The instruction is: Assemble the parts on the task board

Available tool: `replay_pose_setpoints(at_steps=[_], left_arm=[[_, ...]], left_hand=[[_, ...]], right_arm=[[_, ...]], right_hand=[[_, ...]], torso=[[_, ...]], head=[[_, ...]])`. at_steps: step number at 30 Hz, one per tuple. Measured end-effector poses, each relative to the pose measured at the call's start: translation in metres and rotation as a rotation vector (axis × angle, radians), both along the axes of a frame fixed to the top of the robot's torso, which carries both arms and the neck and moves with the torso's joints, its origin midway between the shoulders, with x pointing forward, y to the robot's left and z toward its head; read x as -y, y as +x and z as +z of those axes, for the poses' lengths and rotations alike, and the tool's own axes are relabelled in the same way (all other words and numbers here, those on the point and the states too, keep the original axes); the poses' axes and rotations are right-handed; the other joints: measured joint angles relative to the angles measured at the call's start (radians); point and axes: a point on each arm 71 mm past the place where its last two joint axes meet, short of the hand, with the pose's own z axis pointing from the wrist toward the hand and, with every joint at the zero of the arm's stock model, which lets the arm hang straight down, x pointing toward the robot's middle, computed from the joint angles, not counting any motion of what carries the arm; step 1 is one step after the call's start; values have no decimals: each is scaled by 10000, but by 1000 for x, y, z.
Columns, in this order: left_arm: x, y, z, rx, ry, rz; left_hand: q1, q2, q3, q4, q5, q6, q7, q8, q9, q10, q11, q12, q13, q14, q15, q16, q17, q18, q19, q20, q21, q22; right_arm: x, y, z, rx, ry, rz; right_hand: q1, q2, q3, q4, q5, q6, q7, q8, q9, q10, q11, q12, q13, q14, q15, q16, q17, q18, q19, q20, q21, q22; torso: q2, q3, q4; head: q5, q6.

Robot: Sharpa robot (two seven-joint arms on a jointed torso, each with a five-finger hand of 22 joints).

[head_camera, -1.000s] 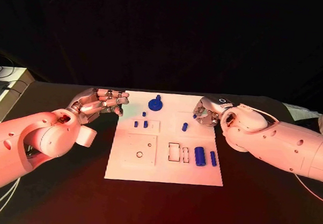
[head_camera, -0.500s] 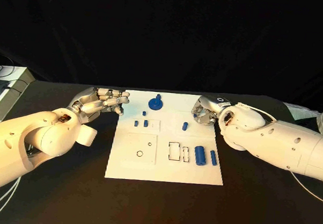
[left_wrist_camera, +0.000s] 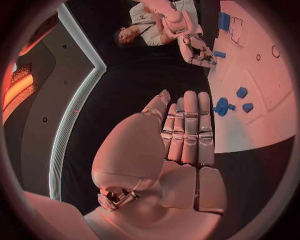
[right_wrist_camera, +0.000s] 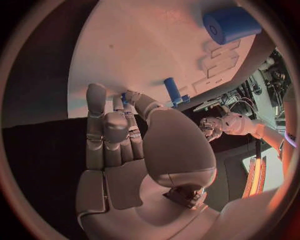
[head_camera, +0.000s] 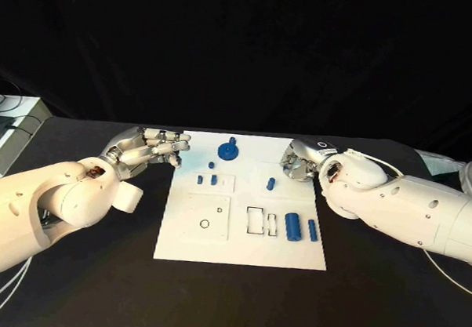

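Observation:
The white task board (head_camera: 239, 250) lies in the middle of the table. On it are a round blue part with a stem (head_camera: 229, 151), three small blue pegs (head_camera: 206, 179), a blue peg (head_camera: 270, 184), a thick blue cylinder (head_camera: 292, 226) and a thin one (head_camera: 312, 231). My left hand (head_camera: 147, 150) hovers just off the board's far left corner, fingers straight, holding nothing. My right hand (head_camera: 300, 164) is over the far right corner, also holding nothing; its thumb lies near the blue peg (right_wrist_camera: 172, 90). The round part (left_wrist_camera: 221, 106) sits just beyond my left fingertips (left_wrist_camera: 190, 97).
Rectangular recesses (head_camera: 261, 221) and a round hole (head_camera: 205, 225) mark the board's near half. A pale box (head_camera: 6, 135) stands at the table's left edge. A cable (head_camera: 451, 281) trails under the right arm.

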Motion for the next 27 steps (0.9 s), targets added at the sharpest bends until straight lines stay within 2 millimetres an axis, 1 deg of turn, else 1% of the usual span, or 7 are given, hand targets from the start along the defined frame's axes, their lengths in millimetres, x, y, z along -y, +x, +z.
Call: replay_pose_setpoints(at_steps=[2,4,8,13,21,24,27], left_arm=[[0,0,0,0,5,-4],[0,0,0,2,10,-11],[0,0,0,5,23,-19],[0,0,0,9,42,-20],[-1,1,-1,10,65,-13],[-1,1,-1,10,68,-18],[-2,1,-1,8,75,-9]], left_hand=[[0,0,0,0,0,0,0,0,0,0,0,0,0,0,0,0,0,1,0,0,-38,1],[0,0,0,0,0,0,0,0,0,0,0,0,0,0,0,0,0,1,0,0,-38,8],[0,0,0,0,0,0,0,0,2,0,0,0,0,0,0,0,4,1,0,0,-38,15],[0,0,0,0,0,0,0,0,8,0,0,0,0,0,0,0,9,1,0,0,-37,31],[40,39,-28,-28,0,0,0,0,8,0,0,0,0,0,0,-39,18,0,0,0,-37,42],[40,39,-28,-28,0,0,0,0,8,0,0,-50,-13,0,0,-39,17,1,0,0,-37,58],[40,39,-28,-28,0,0,0,0,7,0,0,-50,-13,0,0,-39,30,1,0,0,-37,75]], right_arm=[[0,0,0,25,6,-11],[0,0,0,50,12,-26],[-1,-1,-1,86,22,-67],[-1,-2,-1,144,36,-110],[0,-6,-1,326,174,-175],[1,-8,1,440,296,-176],[2,-11,6,624,537,-182]], right_hand=[[41,65,64,-42,-183,151,-50,7,9,74,45,18,2,-17,-59,0,0,1,3,-8,0,64],[65,116,154,-131,-386,302,-103,6,77,124,91,19,9,3,-146,0,-9,-54,-2,-115,-37,179],[63,172,303,-280,-542,387,-122,-2,178,129,88,17,17,2,-148,0,25,-168,-40,-188,-74,376],[8,252,395,-373,-619,389,-124,-13,239,137,81,-11,66,2,-148,0,89,-269,-40,-257,-143,616],[-27,288,475,-380,-664,388,-124,-42,248,138,80,31,57,4,-148,-1,148,-284,-2,-289,-485,1123],[-28,288,481,-374,-690,388,-124,-55,562,138,80,47,56,6,-149,-1,163,-285,112,-257,-759,1437],[-27,288,494,-361,-695,387,-123,-46,598,138,80,47,55,8,-149,-1,167,-285,127,-272,-885,1556]], torso=[[0,0,-2],[0,1,-1],[-3,1,-4],[-4,2,-7],[-5,6,-10],[-6,5,-8],[-7,5,-10]], head=[[1,-6],[2,-12],[2,-16],[11,-19],[69,-5],[92,-4],[113,-7]])
